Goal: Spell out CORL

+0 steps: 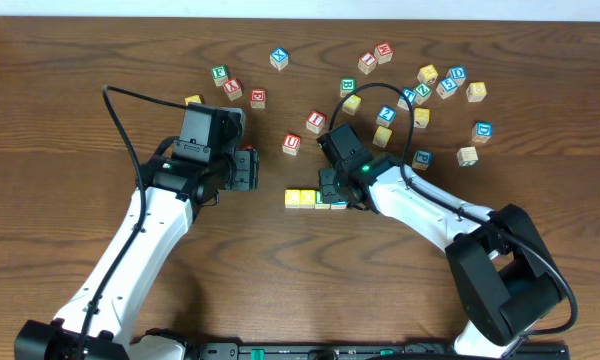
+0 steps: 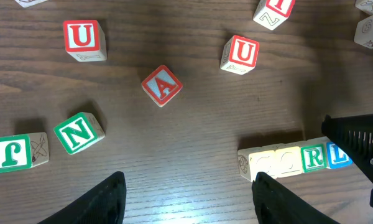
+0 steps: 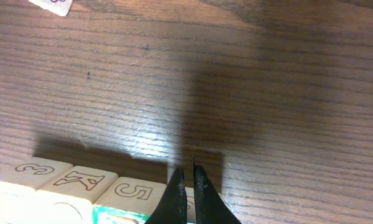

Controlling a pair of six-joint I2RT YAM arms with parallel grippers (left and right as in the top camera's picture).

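CORL row (image 1: 315, 200): four cubes in one straight line, side by side and touching, near the middle of the tabletop (image 1: 240, 260), between the two arms.
Order in the left wrist view: end yellow cube (image 2: 261, 165), second yellow cube (image 2: 288, 162), R cube (image 2: 313, 158) with a green letter, L cube (image 2: 336, 155) with a blue letter.
Yellow letters: pale and hard to read.
L cube: partly covered by the right arm's black housing.
Side faces in the right wrist view: outlined 3, K and 5, all level with one another.
Right fingers (image 3: 185, 196): closed tip to tip with nothing between them, at the L end of the row. Whether they touch the cube cannot be told.
Left fingers (image 1: 242, 170): spread apart and empty, high above bare wood, well to the left of the yellow end of the row.
Nearest loose cubes: red A cube (image 2: 162, 85), two red U cubes (image 2: 82, 36), green N cube (image 2: 79, 132) and green J cube (image 2: 12, 154), each apart from the row.
Farther out: scattered cubes (image 1: 450, 85) across the far half of the tabletop, many tilted.
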